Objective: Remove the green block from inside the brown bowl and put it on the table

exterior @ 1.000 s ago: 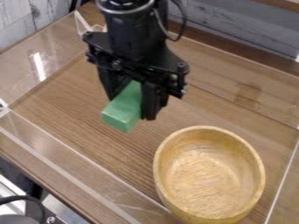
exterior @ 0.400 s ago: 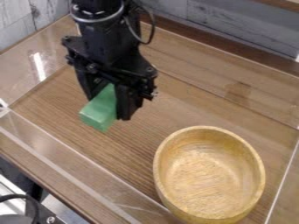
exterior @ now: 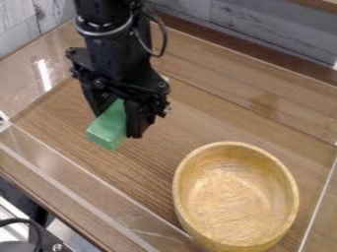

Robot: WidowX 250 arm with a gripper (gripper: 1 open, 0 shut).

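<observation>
Camera view, the only one I have. My tool (exterior: 121, 116) is clamped on the block (exterior: 110, 127); the green piece sits between the black fingers, tilted, its lower end poking out below them. The tool points straight down over the desk (exterior: 250, 94).

The bowl (exterior: 237, 193) is my landmark. The block is out of it, up and to the left of its rim, well apart from it. The bowl's inside looks bare, only wood grain showing, so I count the removal half as done.

What's left: the placing. The block's lower corner looks close to the desk surface, but I can't tell from this angle whether it touches yet; I judge it hangs just above. The grip is not released, so the block isn't "on the desk" yet.

My read: most of the task is behind me. I need to lower a little, open the tool, and pull up clear. The spot under the block, left of the bowl, is bare wood inside the clear wall (exterior: 53, 162), so nothing looks in the way. Risk I see: the block is tilted in the grip, so it may tip or slide when let go.
</observation>
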